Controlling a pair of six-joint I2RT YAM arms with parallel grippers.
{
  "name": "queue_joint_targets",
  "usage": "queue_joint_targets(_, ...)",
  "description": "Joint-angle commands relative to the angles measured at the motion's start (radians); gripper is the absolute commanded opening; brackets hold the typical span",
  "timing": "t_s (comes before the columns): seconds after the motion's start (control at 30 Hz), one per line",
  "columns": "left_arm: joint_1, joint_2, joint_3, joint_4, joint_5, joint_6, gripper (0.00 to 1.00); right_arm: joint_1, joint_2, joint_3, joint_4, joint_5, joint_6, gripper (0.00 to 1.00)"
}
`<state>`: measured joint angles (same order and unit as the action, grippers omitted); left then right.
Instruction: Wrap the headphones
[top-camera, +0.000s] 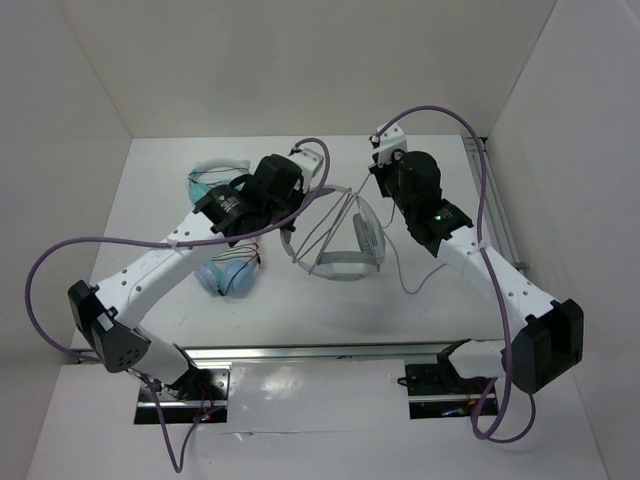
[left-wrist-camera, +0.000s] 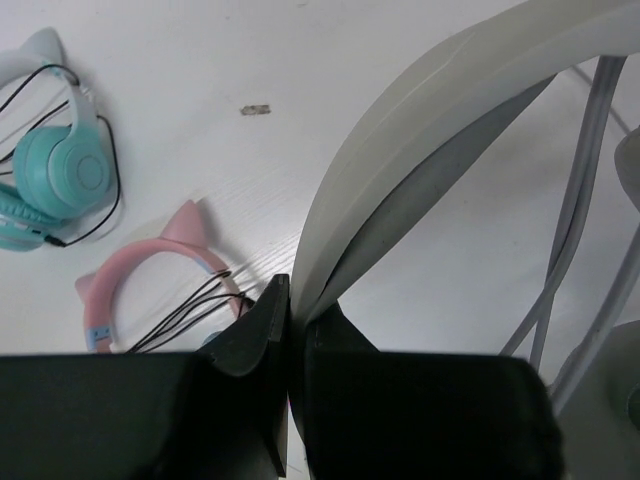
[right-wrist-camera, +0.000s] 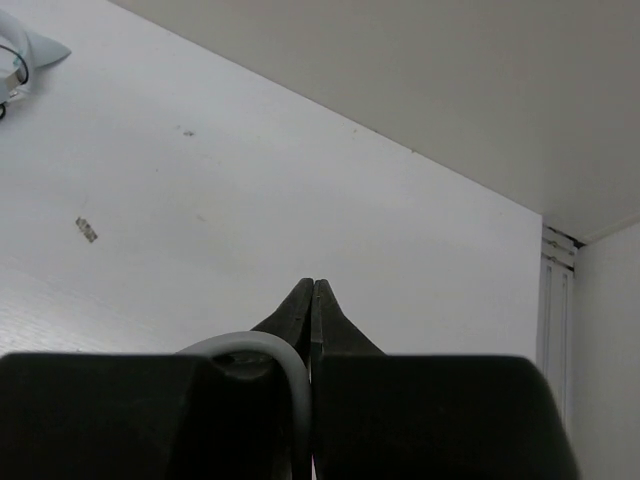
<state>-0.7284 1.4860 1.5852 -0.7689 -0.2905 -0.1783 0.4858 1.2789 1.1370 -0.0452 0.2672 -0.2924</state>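
Note:
The grey-white headphones (top-camera: 340, 262) are held up above the table's middle. My left gripper (top-camera: 292, 212) is shut on their wide headband (left-wrist-camera: 430, 120), which rises from between the jaws (left-wrist-camera: 290, 300) in the left wrist view. The thin grey cable (left-wrist-camera: 575, 200) runs in several strands across the headband, and a loose end (top-camera: 402, 272) trails on the table. My right gripper (top-camera: 374, 176) is shut at the headphones' far right side. In the right wrist view its tips (right-wrist-camera: 312, 290) are pressed together, with a loop of cable (right-wrist-camera: 275, 345) curving into them on the left.
A teal pair with a white headband (top-camera: 210, 180) lies at the far left, also in the left wrist view (left-wrist-camera: 60, 175). A pink-banded pair with blue cups (top-camera: 228, 272) lies under my left arm (left-wrist-camera: 150, 270). A metal rail (top-camera: 320, 352) runs along the near edge.

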Motion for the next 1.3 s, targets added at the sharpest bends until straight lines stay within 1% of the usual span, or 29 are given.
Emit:
queue_joint_targets(0.0,-0.06,-0.013,-0.03,-0.075,0.076,0.085,0.0,-0.068,0.008,0.012,0.153,-0.048,0.012,0.06)
queue_joint_targets(0.1,-0.083,-0.032,-0.053,-0.086,0.076,0.085,0.0,-0.108,0.026,0.012,0.163,-0.109,0.012,0.08)
queue_joint_targets(0.13,-0.092,-0.032,-0.053,-0.086,0.086,0.085,0.0,-0.108,0.042,0.012,0.163,-0.121,0.027,0.08)
queue_joint_targets(0.2,-0.101,-0.045,-0.053,-0.096,0.086,0.071,0.0,-0.148,0.057,0.003,0.174,-0.17,0.062,0.08)
queue_joint_targets(0.23,-0.101,-0.055,-0.053,-0.096,0.086,0.071,0.0,-0.16,0.074,-0.006,0.174,-0.231,0.077,0.08)
queue_joint_targets(0.3,-0.101,-0.081,-0.013,-0.096,0.039,0.05,0.0,-0.183,0.091,-0.016,0.183,-0.313,0.099,0.08)
queue_joint_targets(0.33,-0.101,-0.09,0.004,-0.096,0.039,0.04,0.0,-0.208,0.1,-0.016,0.192,-0.404,0.116,0.09)
queue_joint_targets(0.37,-0.101,-0.104,0.024,-0.096,0.025,0.04,0.0,-0.217,0.115,-0.032,0.203,-0.445,0.13,0.1)
queue_joint_targets(0.47,-0.12,-0.104,0.145,-0.128,-0.024,0.014,0.0,-0.23,0.152,-0.065,0.28,-0.613,0.196,0.12)
queue_joint_targets(0.5,-0.144,-0.093,0.175,-0.129,-0.038,0.005,0.0,-0.23,0.163,-0.075,0.322,-0.652,0.219,0.13)
queue_joint_targets(0.53,-0.155,-0.084,0.229,-0.129,-0.038,0.005,0.0,-0.23,0.193,-0.085,0.411,-0.734,0.278,0.15)
queue_joint_targets(0.57,-0.169,-0.084,0.254,-0.129,-0.038,0.005,0.0,-0.23,0.213,-0.095,0.453,-0.776,0.307,0.15)
queue_joint_targets(0.6,-0.19,-0.073,0.3,-0.129,-0.056,-0.007,0.0,-0.23,0.259,-0.095,0.496,-0.814,0.376,0.16)
queue_joint_targets(0.63,-0.2,-0.061,0.321,-0.115,-0.056,-0.021,0.0,-0.221,0.285,-0.106,0.587,-0.894,0.407,0.17)
queue_joint_targets(0.7,-0.213,-0.061,0.358,-0.084,-0.097,-0.041,0.0,-0.207,0.342,-0.115,0.683,-0.943,0.478,0.19)
queue_joint_targets(0.73,-0.226,-0.061,0.374,-0.07,-0.111,-0.065,0.0,-0.198,0.374,-0.129,0.735,-0.971,0.552,0.19)
queue_joint_targets(0.77,-0.226,-0.061,0.395,-0.055,-0.128,-0.076,0.0,-0.185,0.442,-0.129,0.849,-1.011,0.594,0.2)
queue_joint_targets(0.8,-0.238,-0.061,0.395,-0.015,-0.142,-0.087,0.0,-0.185,0.477,-0.156,0.917,-1.028,0.642,0.21)
queue_joint_targets(0.83,-0.238,-0.075,0.395,0.008,-0.154,-0.098,0.0,-0.176,0.517,-0.169,0.992,-1.049,0.747,0.21)
queue_joint_targets(0.87,-0.238,-0.095,0.395,0.029,-0.174,-0.119,0.0,-0.167,0.599,-0.181,1.157,-1.084,0.804,0.23)
queue_joint_targets(0.93,-0.247,-0.107,0.395,0.057,-0.218,-0.145,0.0,-0.167,0.683,-0.195,1.308,-1.114,0.909,0.26)
queue_joint_targets(0.97,-0.247,-0.107,0.407,0.068,-0.249,-0.17,0.0,-0.155,0.754,-0.195,1.414,-1.114,0.985,0.26)
queue_joint_targets(1.03,-0.247,-0.107,0.421,0.068,-0.323,-0.196,0.0,-0.144,0.804,-0.215,1.482,-1.123,1.029,0.26)
queue_joint_targets(1.07,-0.247,-0.107,0.433,0.08,-0.405,-0.211,0.0,-0.144,0.821,-0.224,1.501,-1.123,1.038,0.26)
queue_joint_targets(1.13,-0.247,-0.096,0.47,0.08,-0.488,-0.211,0.0,-0.135,0.832,-0.261,1.529,-1.123,1.038,0.26)
queue_joint_targets(1.17,-0.247,-0.087,0.484,0.08,-0.587,-0.211,0.0,-0.135,0.832,-0.278,1.529,-1.113,1.024,0.26)
queue_joint_targets(1.23,-0.226,-0.069,0.522,0.092,-0.648,-0.211,0.0,-0.115,0.821,-0.327,1.529,-1.112,1.015,0.26)
queue_joint_targets(1.27,-0.207,-0.05,0.536,0.105,-0.648,-0.211,0.0,-0.115,0.821,-0.347,1.529,-1.103,1.0,0.26)
